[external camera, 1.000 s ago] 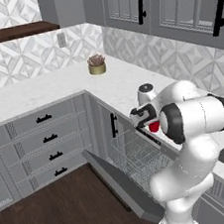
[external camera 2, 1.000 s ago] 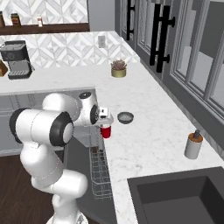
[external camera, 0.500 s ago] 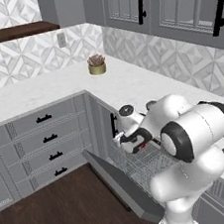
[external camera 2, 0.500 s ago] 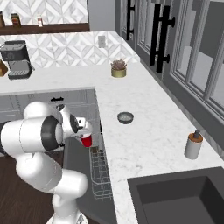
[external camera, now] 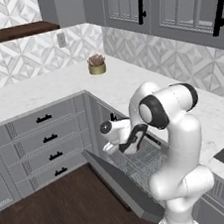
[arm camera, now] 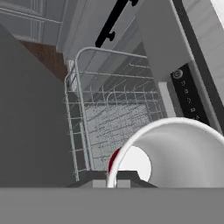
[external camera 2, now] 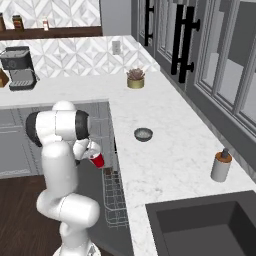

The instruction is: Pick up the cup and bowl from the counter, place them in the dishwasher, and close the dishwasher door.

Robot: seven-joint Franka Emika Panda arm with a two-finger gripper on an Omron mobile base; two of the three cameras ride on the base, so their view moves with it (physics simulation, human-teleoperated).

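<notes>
Red tapered plastic cup [external camera 2: 98, 160], clamped in the gripper [external camera 2: 91, 154], hangs over the dishwasher's silver wire rack [arm camera: 109, 118]; next, lower and release.

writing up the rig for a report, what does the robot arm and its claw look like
The arm is glossy white, built of fat rounded segments, with dark grey to black bands at the joints. No cables or markings show on it. The claw sits on a white hand with a dark part beside it; its two fingertips are small, dark and blocky.
</notes>
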